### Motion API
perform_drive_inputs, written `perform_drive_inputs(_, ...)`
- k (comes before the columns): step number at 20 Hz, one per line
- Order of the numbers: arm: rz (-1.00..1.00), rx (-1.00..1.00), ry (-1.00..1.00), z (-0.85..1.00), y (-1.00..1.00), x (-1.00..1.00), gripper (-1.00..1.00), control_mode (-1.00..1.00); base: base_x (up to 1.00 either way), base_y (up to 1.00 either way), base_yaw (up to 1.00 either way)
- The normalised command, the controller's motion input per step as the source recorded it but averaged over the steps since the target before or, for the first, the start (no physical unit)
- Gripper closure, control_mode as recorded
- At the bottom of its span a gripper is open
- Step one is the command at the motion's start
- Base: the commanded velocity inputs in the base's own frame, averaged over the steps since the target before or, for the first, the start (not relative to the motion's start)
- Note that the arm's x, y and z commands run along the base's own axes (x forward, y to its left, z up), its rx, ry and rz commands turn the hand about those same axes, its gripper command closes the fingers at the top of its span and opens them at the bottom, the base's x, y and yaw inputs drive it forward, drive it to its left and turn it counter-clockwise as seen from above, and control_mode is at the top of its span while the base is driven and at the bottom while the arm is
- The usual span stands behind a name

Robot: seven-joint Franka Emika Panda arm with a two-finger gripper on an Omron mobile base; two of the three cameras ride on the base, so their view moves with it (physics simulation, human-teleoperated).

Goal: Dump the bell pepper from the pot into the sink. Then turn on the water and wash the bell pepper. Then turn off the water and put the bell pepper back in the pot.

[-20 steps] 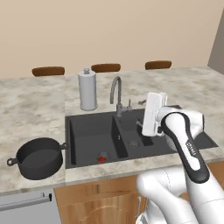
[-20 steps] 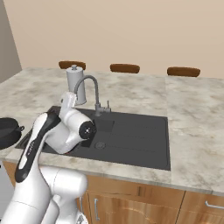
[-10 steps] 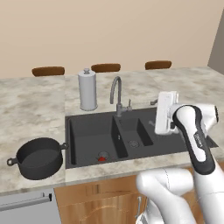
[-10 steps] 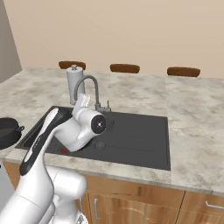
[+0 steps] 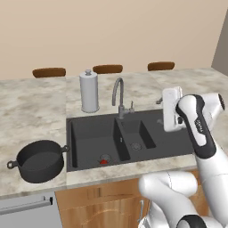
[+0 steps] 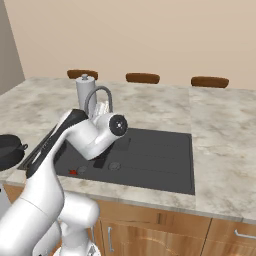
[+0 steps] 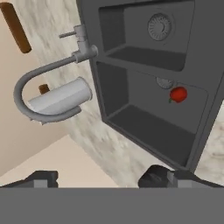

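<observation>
The black sink (image 5: 95,138) holds the red bell pepper (image 5: 103,161) in its larger left bowl, beside the drain. The pot (image 5: 39,160) sits empty on the counter left of it. The gripper (image 7: 103,178) is released, jaws wide apart, grasping nothing.
</observation>
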Motion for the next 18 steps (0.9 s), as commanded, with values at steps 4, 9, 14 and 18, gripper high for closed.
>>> perform_drive_inputs(4,0.0,-0.25,0.0,0.0,0.0,0.16,-1.0,-1.0,0.0,0.0,0.0)
perform_drive_inputs(9,-0.01,-0.07,0.0,-0.14,0.0,0.01,-1.0,-1.0,0.0,0.0,0.0)
perform_drive_inputs(14,-0.13,0.0,-0.09,-0.29,0.0,0.0,-1.0,-1.0,0.0,0.0,0.0)
perform_drive_inputs(18,-0.13,-0.01,-0.09,-0.24,0.0,0.03,-1.0,-1.0,0.0,0.0,0.0)
